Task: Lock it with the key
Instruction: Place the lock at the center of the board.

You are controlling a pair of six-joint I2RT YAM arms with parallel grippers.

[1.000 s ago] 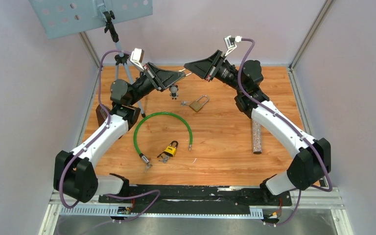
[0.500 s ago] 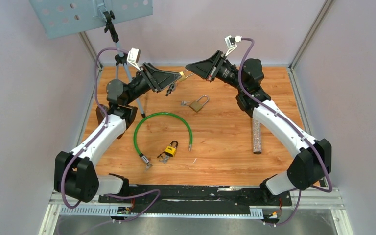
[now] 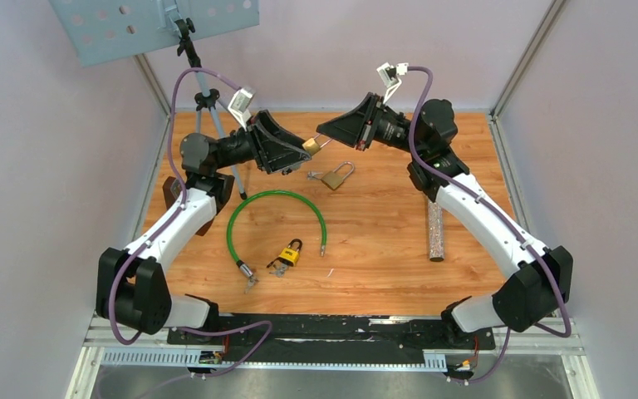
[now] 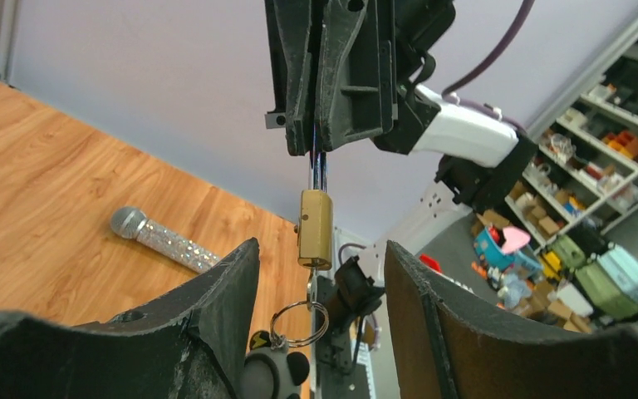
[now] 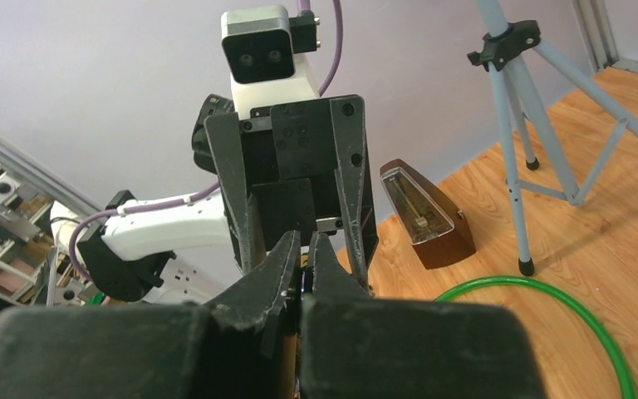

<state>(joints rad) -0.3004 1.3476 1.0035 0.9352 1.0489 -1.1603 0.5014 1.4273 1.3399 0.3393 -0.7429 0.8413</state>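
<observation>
The right gripper was clamped on the shackle of a small brass padlock, holding it in the air above the far middle of the wooden tabletop. A small key with a silver ring hung from the lock's underside. The left gripper stood open, its fingers on either side of the lock body and not touching it.

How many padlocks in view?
3: held padlock hanging from the right gripper; brass padlock on the table beyond the cable; yellow padlock inside its arc. None seems hidden.
</observation>
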